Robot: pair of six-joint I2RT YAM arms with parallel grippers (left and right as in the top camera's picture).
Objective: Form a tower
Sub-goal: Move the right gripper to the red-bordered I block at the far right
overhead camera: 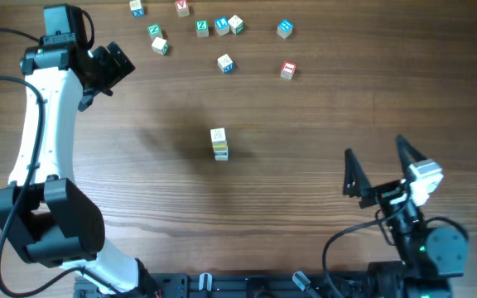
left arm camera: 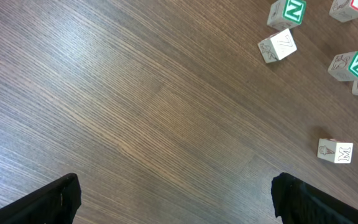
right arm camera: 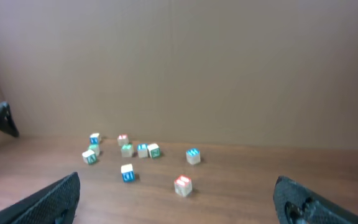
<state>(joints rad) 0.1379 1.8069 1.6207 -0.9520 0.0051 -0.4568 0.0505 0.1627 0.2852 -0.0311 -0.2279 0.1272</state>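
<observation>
Left pincer (overhead camera: 116,63): spread wide and pinching nothing. Its two black fingers (left arm camera: 50,200) stand far apart above the table.
Right pincer (overhead camera: 374,147): also spread wide and holding nothing. Its black fingers sit at the lower corners of its wrist view.
Table: the brown wood-grain table (overhead camera: 321,108) lies under both pincers.
Tower: a one-cube-wide stack of small pale wooden letter cubes (overhead camera: 219,143), standing upright with a yellow face showing on its side. It is between the two pincers and well apart from both. It is to the left of the right pincer, and to the right of the left pincer, nearer the robot's base.
Near the left pincer: a green-lettered pale wooden cube (left arm camera: 288,12) lies ahead, off toward one finger's side. A pale cube with an outlined Z (left arm camera: 277,46) sits just beside it.
Farther from the left pincer: a second green-lettered cube (left arm camera: 350,65) and a pale cube marked M (left arm camera: 335,151), apart from each other.
Ahead of the right pincer: a red-lettered pale cube (right arm camera: 183,185), roughly midway between the fingers' lines and well apart from them. A blue-lettered pale cube (right arm camera: 127,173) is a little to its left.
Beyond those: a cluster of further small letter cubes (right arm camera: 142,150) lies near the table's far edge.
</observation>
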